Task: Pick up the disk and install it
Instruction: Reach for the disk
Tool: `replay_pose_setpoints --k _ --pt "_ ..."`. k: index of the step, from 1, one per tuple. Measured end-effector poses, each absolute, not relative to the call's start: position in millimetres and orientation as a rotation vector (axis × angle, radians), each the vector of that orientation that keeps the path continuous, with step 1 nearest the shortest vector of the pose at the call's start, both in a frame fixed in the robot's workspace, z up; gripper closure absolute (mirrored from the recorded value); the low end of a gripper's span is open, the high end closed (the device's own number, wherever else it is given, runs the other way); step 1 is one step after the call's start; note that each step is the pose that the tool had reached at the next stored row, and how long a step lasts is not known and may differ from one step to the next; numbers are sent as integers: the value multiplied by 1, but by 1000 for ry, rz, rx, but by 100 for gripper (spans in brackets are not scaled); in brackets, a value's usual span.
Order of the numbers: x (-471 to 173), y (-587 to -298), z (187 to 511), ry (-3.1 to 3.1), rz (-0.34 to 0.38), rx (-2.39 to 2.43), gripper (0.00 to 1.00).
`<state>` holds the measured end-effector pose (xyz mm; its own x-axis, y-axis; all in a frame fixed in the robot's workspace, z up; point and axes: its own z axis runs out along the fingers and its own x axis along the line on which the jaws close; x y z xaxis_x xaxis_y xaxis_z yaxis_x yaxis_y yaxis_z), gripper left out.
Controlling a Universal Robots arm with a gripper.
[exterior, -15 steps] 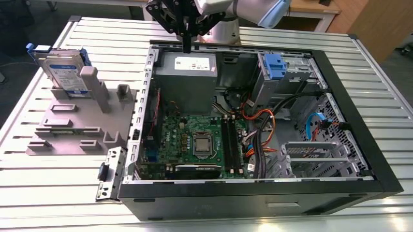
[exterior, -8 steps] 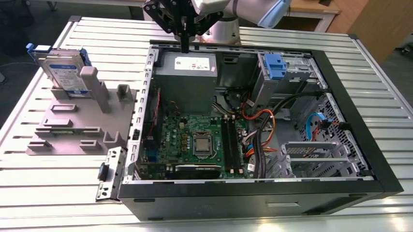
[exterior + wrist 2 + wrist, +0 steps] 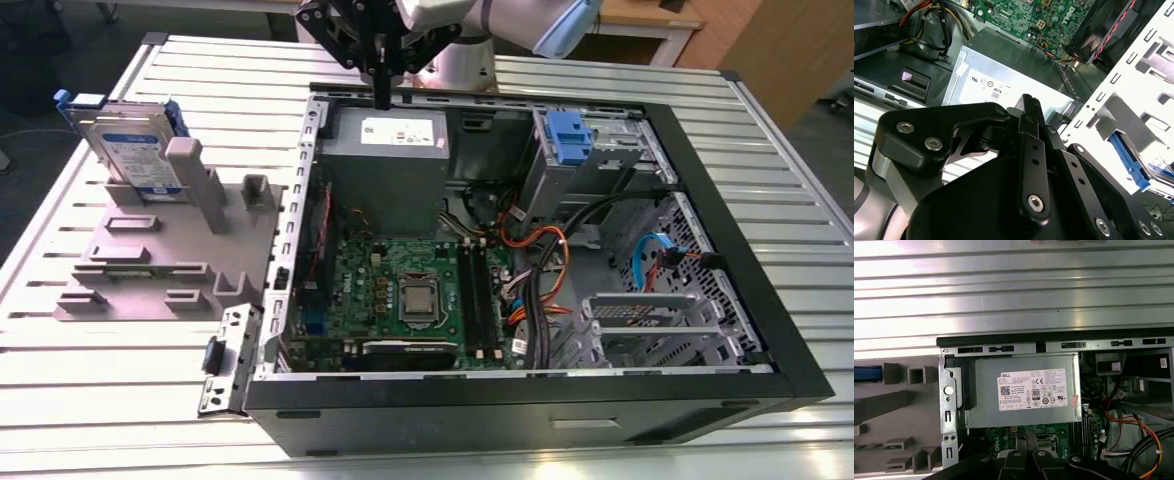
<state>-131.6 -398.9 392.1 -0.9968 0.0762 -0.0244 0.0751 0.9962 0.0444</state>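
Hovering: the gripper (image 3: 384, 98) hung over the power supply (image 3: 387, 150), at the rear edge of the open computer case (image 3: 787, 330).
Fingers: the fingers (image 3: 1029, 117) were pressed together with nothing between them.
Disk: the disk (image 3: 134, 140) stood on edge in the grey fixture (image 3: 147, 265) on the bench (image 3: 80, 400), outside the case, toward nine o'clock from the gripper in the exterior view.
Handling: it was probably rigid, dense, smooth-faced and sensitive to knocks.
Hold: the exposed upper part looked best, pinched across the flat faces and clear of the fixture.

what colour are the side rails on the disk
Blue; the disk itself is silver with a white-and-blue label. It shows best in the exterior view.
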Motion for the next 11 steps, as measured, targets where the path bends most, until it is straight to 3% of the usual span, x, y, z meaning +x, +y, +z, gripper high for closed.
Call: replay_pose_setpoints --k 11 --pt "-135 -399 391 3112 68 118 89"
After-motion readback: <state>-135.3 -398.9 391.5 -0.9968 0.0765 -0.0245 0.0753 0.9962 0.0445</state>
